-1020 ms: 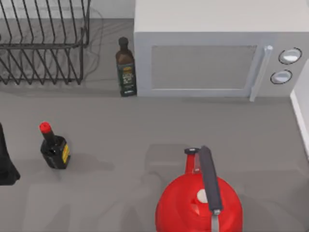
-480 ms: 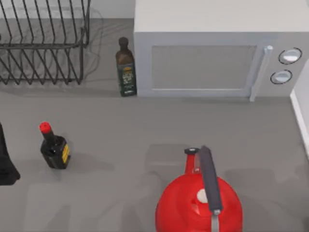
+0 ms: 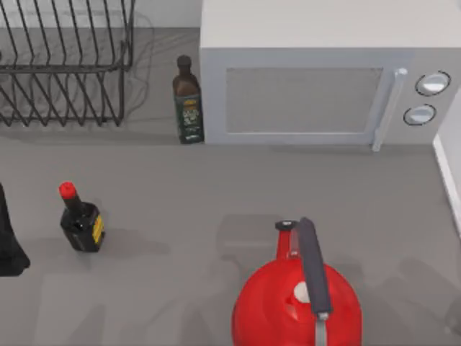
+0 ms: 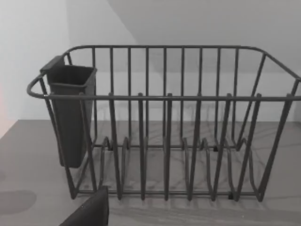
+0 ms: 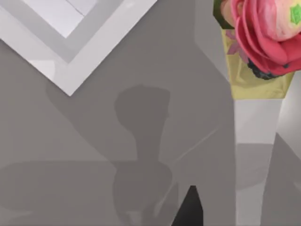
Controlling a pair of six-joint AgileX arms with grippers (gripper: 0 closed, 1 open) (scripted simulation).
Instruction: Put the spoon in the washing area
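— Spoon: location?
— Cannot tell. Listed on the tabletop (image 3: 216, 180): dish rack (image 3: 65, 65), far left corner; microwave (image 3: 317, 86), far edge; green bottle (image 3: 188, 101) between them; red kettle (image 3: 297, 299), near edge.
— Grippers?
— Left gripper (image 4: 89, 214) faces the rack, left edge; right gripper (image 5: 188, 209) over bare tabletop. Grip of both: cannot tell.

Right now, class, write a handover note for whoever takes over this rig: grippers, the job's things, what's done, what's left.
Left gripper: low at the left of the table, facing the dish rack.
Right gripper: above bare table, near a white rim that may be the washing area.
Done: nothing evident; no grasp to report.
Left: find the spoon, grasp it, carry it to the washing area and release.
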